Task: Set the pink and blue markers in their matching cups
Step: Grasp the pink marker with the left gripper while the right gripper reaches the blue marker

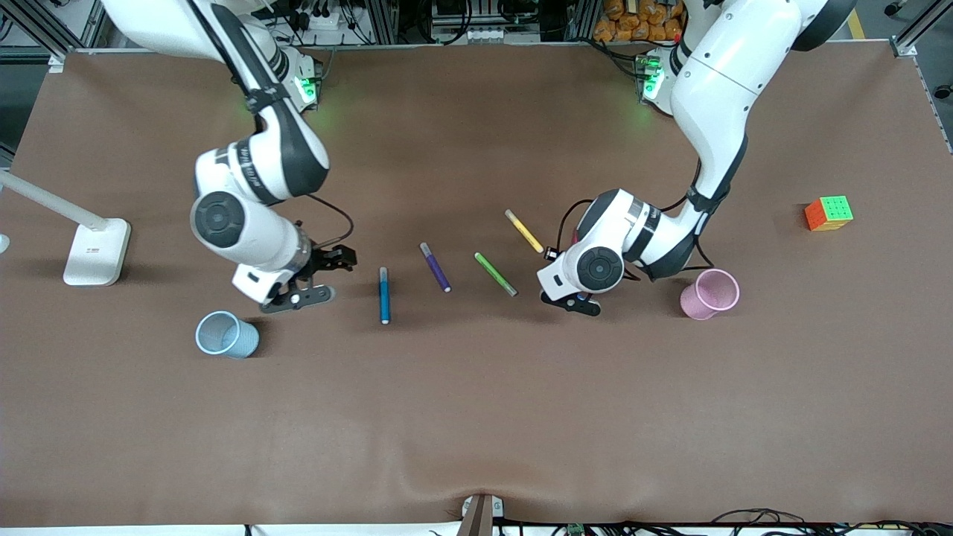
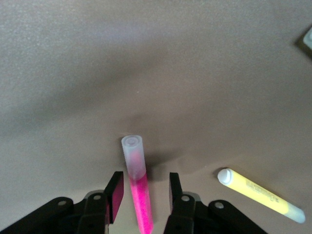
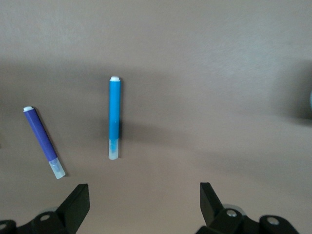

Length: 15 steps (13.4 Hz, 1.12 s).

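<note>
The left gripper (image 1: 569,301) is sitting low over the middle of the worktop (image 1: 476,417), its fingers (image 2: 115,194) standing a little apart on either side of the pink marker (image 2: 138,191), not visibly touching it. The yellow marker (image 2: 261,195) is lying just beside them. The pink cup (image 1: 709,293) is standing near that gripper, toward the left arm's end of the worktop.

The right gripper (image 1: 316,279) is hanging with its fingers (image 3: 74,207) spread wide and nothing between them, high over the worktop to the side of the blue cup (image 1: 226,335), which is standing nearer the front edge. The blue marker (image 1: 384,295) is lying flat on the worktop between the right gripper and the purple marker (image 1: 435,266), touching neither. The green marker (image 1: 496,274) is lying between the purple one and the left gripper. A colour cube (image 1: 829,213) is sitting toward the left arm's end of the worktop.
</note>
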Available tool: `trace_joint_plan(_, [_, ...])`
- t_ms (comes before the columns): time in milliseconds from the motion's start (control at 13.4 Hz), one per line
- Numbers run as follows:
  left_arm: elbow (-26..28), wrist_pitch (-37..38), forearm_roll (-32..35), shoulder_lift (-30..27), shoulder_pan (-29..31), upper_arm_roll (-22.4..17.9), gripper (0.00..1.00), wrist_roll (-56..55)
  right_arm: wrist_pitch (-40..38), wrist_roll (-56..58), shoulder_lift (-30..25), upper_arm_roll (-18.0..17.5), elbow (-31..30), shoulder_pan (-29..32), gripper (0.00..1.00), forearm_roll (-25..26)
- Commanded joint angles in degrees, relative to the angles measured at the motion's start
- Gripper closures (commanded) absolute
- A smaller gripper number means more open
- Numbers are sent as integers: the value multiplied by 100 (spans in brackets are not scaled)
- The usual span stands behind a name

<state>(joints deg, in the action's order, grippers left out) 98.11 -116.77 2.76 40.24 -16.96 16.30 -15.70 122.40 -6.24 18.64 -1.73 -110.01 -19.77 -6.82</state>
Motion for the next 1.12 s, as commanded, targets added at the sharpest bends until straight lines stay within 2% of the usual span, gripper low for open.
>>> trace_joint_plan(0, [-117,-21,443,106,-70,-57,66,-65,355,-376,-106,50,-451,-228,0,-74])
trace_joint_plan(149, [-117,-21,471,133,-61,-57,68,-65,565,-639,86,50,-451,-360,0,-74])
trace_joint_plan(224, [-117,-21,471,150,-70,-57,76,-65,775,-850,201,58,-460,-413,0,-74])
trace_joint_plan(373, [-117,-65,480,150,-88,-66,100,-48,1127,-931,403,58,-451,-458,0,-65])
trace_joint_plan(745, [-126,-92,489,37,-35,-66,100,49,1699,-931,886,58,-399,-545,0,-65])
trace_joint_plan(1043, [-117,74,462,-691,289,-48,100,164,1867,-1027,1080,58,-416,-668,0,-65])
